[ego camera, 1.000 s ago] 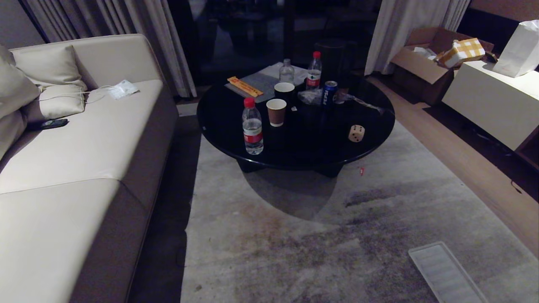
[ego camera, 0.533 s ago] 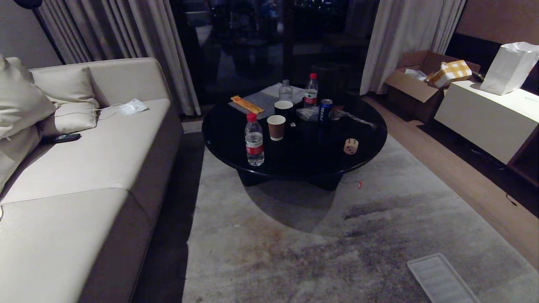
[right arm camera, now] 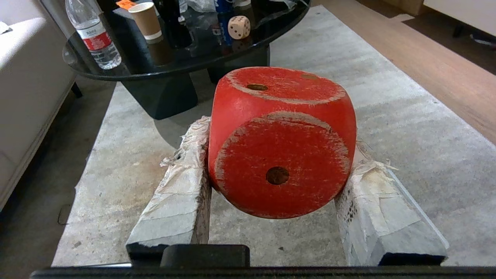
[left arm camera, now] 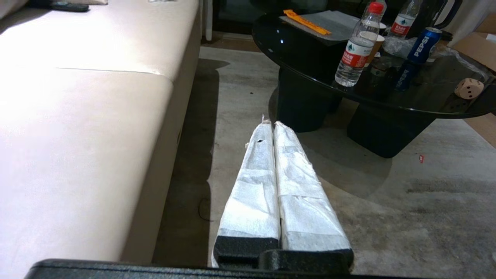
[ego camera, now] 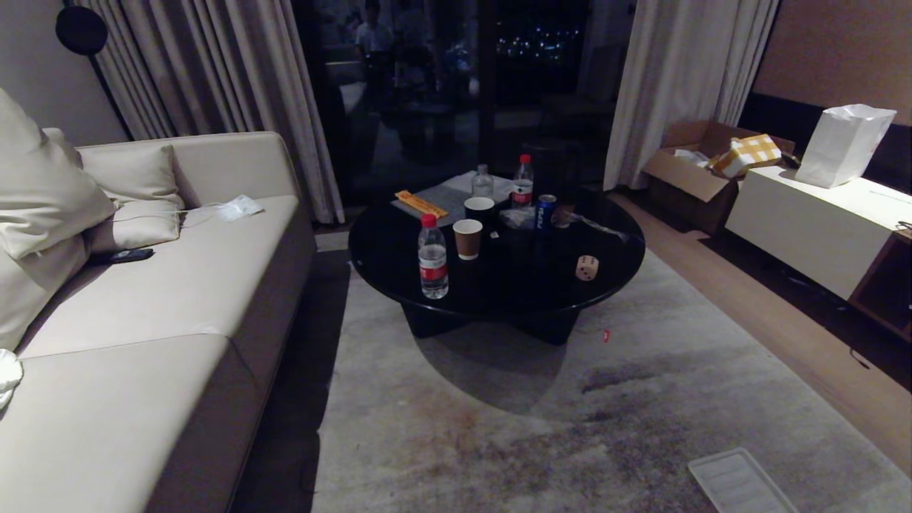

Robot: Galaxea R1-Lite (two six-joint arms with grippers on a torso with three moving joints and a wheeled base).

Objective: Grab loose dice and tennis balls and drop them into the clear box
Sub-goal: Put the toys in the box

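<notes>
**Red die gripped, beige die waiting on the table**

From the head camera, a beige die (ego camera: 586, 267) with dark pips sits near the right edge of the round black table (ego camera: 399, 242), beside a water bottle (ego camera: 432, 256), paper cup (ego camera: 467, 238) and cola can (ego camera: 545, 211). A ribbed clear lid (ego camera: 737, 483) lies on the rug; a sofa (ego camera: 142, 299) lines the left.

At the left wrist, the left gripper (left arm camera: 270, 126) hangs over the rug, its padded fingers pressed together, empty.

At the right wrist, the right gripper (right arm camera: 277, 143) clamps a worn red die (right arm camera: 281, 139) between its wrapped fingers, above the rug, short of the table.
</notes>
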